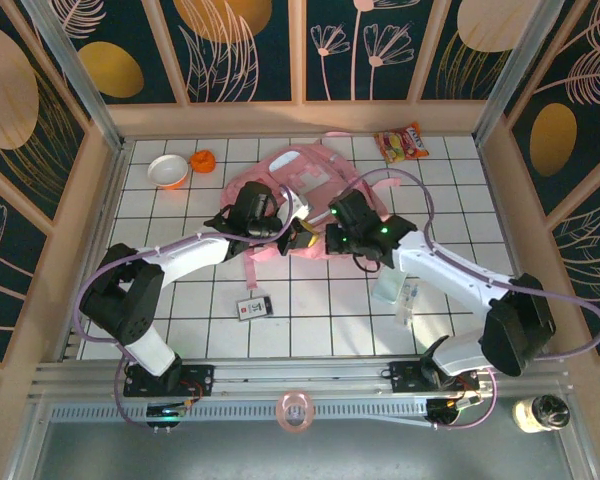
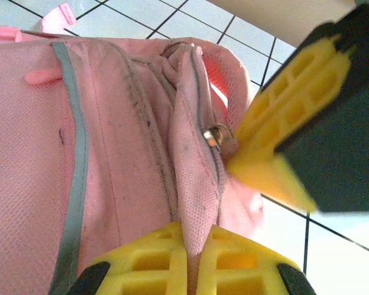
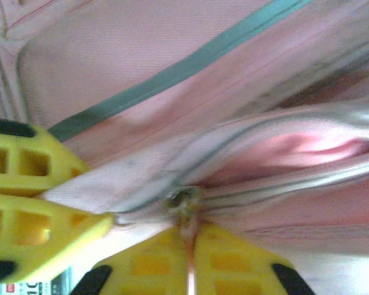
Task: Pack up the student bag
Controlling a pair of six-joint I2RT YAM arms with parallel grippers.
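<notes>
Pink and soft, the bag (image 1: 310,175) is laid on the white-tiled counter (image 1: 330,310), towards its far middle. A fold of its fabric beside the zip is pinched between the fingers of the closed left hand (image 2: 194,249). The zip pull (image 3: 186,212) is clamped by the closed right hand (image 3: 189,258), which is set just beside the left one at the bag's near edge.

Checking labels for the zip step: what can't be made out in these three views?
- Top external: the left arm and right arm reach over the student bag, hiding its zip.
- Left wrist: the right arm's fingers cover part of the zipper pull.
- Right wrist: bag interior washed out and blurred; contents unclear.
- Top external: print on the small card is too small to read.
</notes>
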